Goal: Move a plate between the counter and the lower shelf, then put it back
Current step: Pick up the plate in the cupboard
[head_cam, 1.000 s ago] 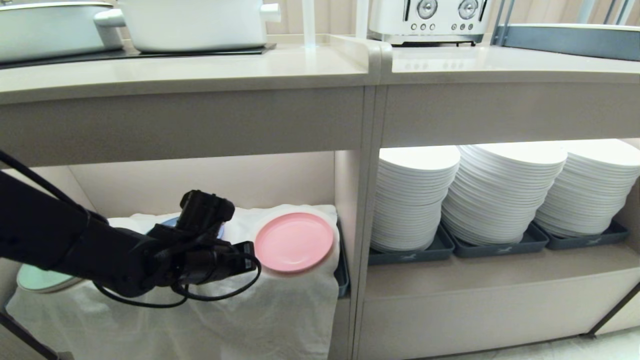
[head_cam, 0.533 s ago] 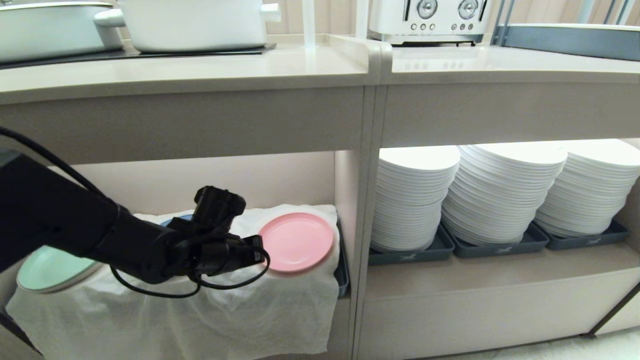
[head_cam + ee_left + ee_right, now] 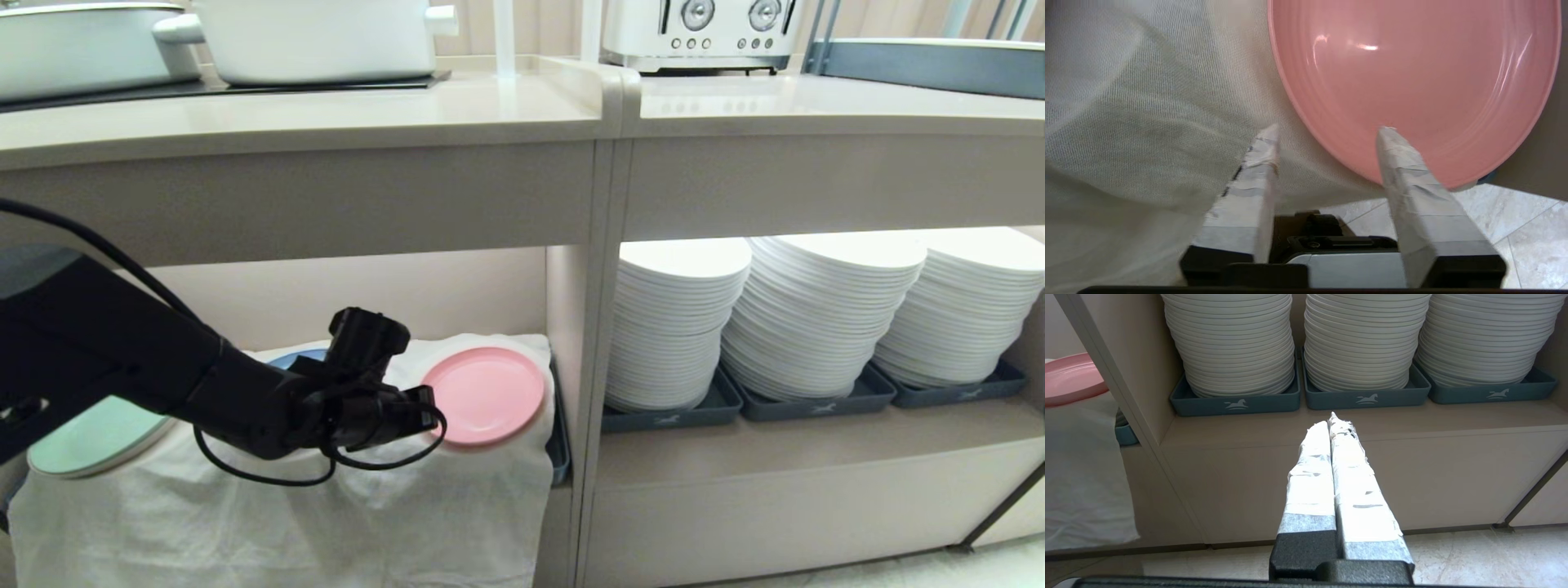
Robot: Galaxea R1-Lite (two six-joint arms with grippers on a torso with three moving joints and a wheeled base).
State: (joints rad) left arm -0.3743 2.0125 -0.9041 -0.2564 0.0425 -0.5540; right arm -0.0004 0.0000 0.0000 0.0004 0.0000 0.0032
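Note:
The pink plate (image 3: 486, 394) lies tilted on a cloth-covered mound at the right end of the lower shelf (image 3: 457, 506), under the counter (image 3: 326, 114). My left gripper (image 3: 429, 416) reaches in from the left and stands open at the plate's near-left rim. In the left wrist view the plate (image 3: 1412, 73) fills the far side, and the left gripper (image 3: 1327, 130) straddles its rim. One taped finger is over the plate and the other over the white cloth (image 3: 1147, 102). My right gripper (image 3: 1331, 418) hangs shut and empty in front of the neighbouring recess, with the plate (image 3: 1067, 377) off to its side.
A mint-green plate (image 3: 90, 437) and a blue plate (image 3: 298, 357) sit on the same cloth, partly behind my left arm. The upright divider (image 3: 600, 327) stands just right of the pink plate. Beyond it are stacked white plates (image 3: 816, 310) in grey trays. White pots (image 3: 318, 37) and a toaster (image 3: 702, 33) stand on top.
My left arm has edged a little to the right, keeping its gripper at the pink plate's left rim. The plate has not moved.

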